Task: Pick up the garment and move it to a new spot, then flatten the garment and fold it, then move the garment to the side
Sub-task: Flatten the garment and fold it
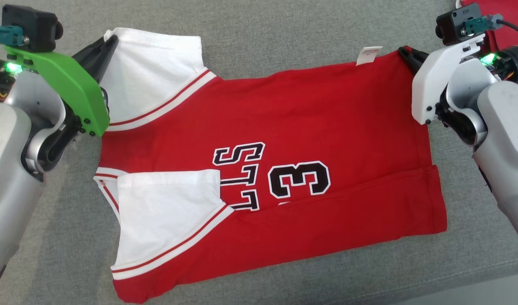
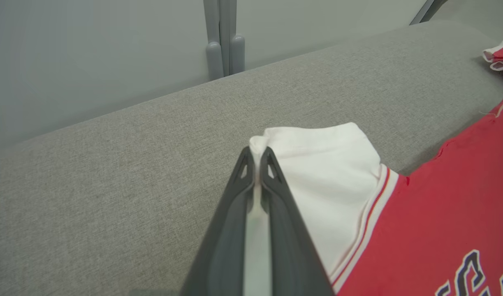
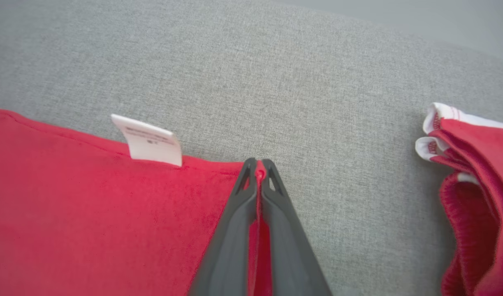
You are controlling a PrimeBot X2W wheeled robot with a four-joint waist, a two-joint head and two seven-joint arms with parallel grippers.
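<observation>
The garment (image 1: 309, 118) is a red jersey with white sleeves and black lettering, lying flat across the grey cushion. Its near edge is folded over the body. My left gripper (image 1: 109, 42) is shut on the tip of the far white sleeve (image 2: 325, 164); white cloth shows pinched between its fingers (image 2: 272, 172) in the left wrist view. My right gripper (image 1: 405, 53) is shut on the far red hem corner (image 3: 218, 181), with red cloth between the fingers (image 3: 272, 181), just right of a white label (image 3: 150, 142).
A second red and white garment (image 3: 477, 172) lies bunched on the cushion to the right of my right gripper, also at the top right (image 1: 508, 17) in the head view. The grey cushion (image 1: 284, 38) ends at a far edge (image 2: 152, 107) and a near edge (image 1: 453, 279).
</observation>
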